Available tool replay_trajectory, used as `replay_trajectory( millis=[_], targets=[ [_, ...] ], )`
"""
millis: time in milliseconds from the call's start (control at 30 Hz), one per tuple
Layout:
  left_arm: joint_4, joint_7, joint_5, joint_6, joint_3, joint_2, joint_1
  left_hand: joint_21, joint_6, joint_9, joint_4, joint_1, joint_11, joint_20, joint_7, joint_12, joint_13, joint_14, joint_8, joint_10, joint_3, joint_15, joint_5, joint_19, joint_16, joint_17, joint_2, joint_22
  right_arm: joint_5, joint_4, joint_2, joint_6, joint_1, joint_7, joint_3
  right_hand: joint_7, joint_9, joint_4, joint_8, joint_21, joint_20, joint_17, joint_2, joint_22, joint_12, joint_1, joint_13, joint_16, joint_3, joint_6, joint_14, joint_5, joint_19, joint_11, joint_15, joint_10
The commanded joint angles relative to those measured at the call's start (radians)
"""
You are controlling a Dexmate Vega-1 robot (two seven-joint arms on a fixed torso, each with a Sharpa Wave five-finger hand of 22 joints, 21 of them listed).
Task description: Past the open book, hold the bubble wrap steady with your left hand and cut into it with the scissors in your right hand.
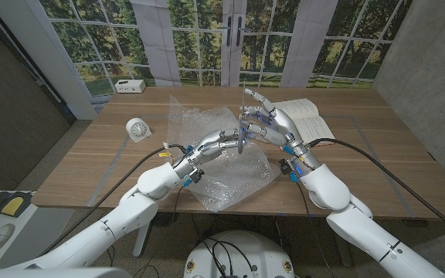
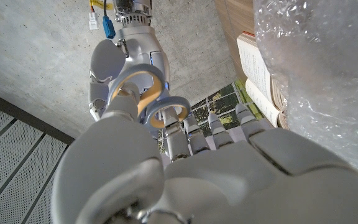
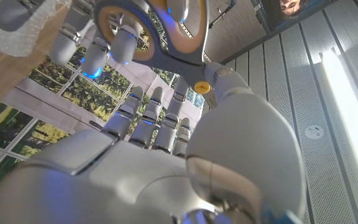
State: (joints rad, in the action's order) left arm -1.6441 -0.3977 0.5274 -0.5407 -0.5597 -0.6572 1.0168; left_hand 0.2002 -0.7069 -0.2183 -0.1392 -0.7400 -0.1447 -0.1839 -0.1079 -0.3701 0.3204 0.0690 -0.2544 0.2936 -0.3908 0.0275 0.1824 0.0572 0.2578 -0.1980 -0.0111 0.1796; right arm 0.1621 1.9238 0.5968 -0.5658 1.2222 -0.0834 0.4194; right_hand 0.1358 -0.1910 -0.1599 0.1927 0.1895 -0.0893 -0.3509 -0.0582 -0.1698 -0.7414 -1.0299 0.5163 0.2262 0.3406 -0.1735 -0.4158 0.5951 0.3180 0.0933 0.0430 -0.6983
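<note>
- Count: one sheet of bubble wrap (image 1: 215, 150), one pair of scissors (image 1: 242, 127), one open book (image 1: 304, 116), one small white clock (image 1: 137, 130), one white box (image 1: 130, 86).
- Bubble wrap lies crumpled across the middle of the counter (image 1: 91, 166), running from the far centre to the near edge. In the left wrist view it sits right beside the book (image 2: 260, 74).
- Book lies open at the far right of the counter, just behind the right hand (image 1: 273, 123).
- Clock stands left of the wrap, apart from it. White box is at the far left corner.
- Surface: wooden plank counter. Room: concrete-grey walls left and right, window wall with a garden view behind, slatted ceiling with a strip light (image 3: 347, 112) in the right wrist view.
- Right hand: raised over the wrap, fingers holding the scissors near the pivot, blades pointing up. Handles are blue-grey with orange lining (image 2: 145, 93).
- Left hand (image 1: 215, 143): reaches across the wrap toward the scissors, fingers stretched out through the handle loops; in the right wrist view its fingertips (image 3: 98, 53) touch the loop. It does not grip the wrap.
</note>
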Motion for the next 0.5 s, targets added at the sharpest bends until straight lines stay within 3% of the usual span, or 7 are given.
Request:
replay_trajectory(
  millis=[33, 333, 500],
  targets=[
    [0.001, -0.001, 0.010, -0.009, -0.004, 0.010, 0.005, 0.013, -0.019, 0.001, 0.001, -0.002, 0.003, -0.003, 0.000, -0.009, 0.021, 0.029, -0.006, -0.011, 0.010, 0.000, -0.003, 0.022, 0.019, -0.011, -0.017, 0.004, 0.002, -0.004, -0.001, 0.001, -0.007, 0.011, 0.013, -0.001, -0.002, -0.002, 0.004, 0.001, 0.001, -0.004, -0.032, -0.003, -0.005, -0.046, 0.041, 0.006, -0.005, -0.008, 0.008, -0.001, -0.004, 0.121, 0.177, -0.131],
    [0.001, -0.011, 0.014, -0.003, -0.009, 0.009, 0.002, 0.025, -0.063, -0.006, -0.004, -0.015, 0.025, -0.004, 0.003, -0.028, 0.067, 0.102, -0.019, -0.018, 0.026, 0.021, -0.004, 0.063, 0.059, -0.029, -0.027, 0.007, 0.001, 0.001, 0.000, 0.001, -0.004, 0.008, 0.011, 0.001, -0.002, -0.002, 0.004, 0.002, 0.001, -0.005, -0.033, -0.003, -0.004, -0.049, 0.040, 0.007, -0.007, -0.011, 0.008, -0.003, -0.004, 0.121, 0.177, -0.131],
    [-0.003, -0.003, 0.010, -0.001, -0.008, 0.009, 0.005, 0.029, -0.071, -0.031, -0.016, -0.056, -0.004, -0.004, 0.007, -0.086, 0.110, 0.191, -0.037, 0.075, 0.025, 0.055, -0.005, 0.084, 0.115, -0.061, -0.059, 0.009, 0.003, 0.004, 0.001, -0.001, -0.002, 0.007, 0.009, 0.001, -0.002, -0.002, 0.004, 0.002, 0.000, -0.005, -0.033, -0.003, -0.003, -0.049, 0.039, 0.007, -0.008, -0.012, 0.007, -0.004, -0.003, 0.121, 0.175, -0.130]
  ],
)
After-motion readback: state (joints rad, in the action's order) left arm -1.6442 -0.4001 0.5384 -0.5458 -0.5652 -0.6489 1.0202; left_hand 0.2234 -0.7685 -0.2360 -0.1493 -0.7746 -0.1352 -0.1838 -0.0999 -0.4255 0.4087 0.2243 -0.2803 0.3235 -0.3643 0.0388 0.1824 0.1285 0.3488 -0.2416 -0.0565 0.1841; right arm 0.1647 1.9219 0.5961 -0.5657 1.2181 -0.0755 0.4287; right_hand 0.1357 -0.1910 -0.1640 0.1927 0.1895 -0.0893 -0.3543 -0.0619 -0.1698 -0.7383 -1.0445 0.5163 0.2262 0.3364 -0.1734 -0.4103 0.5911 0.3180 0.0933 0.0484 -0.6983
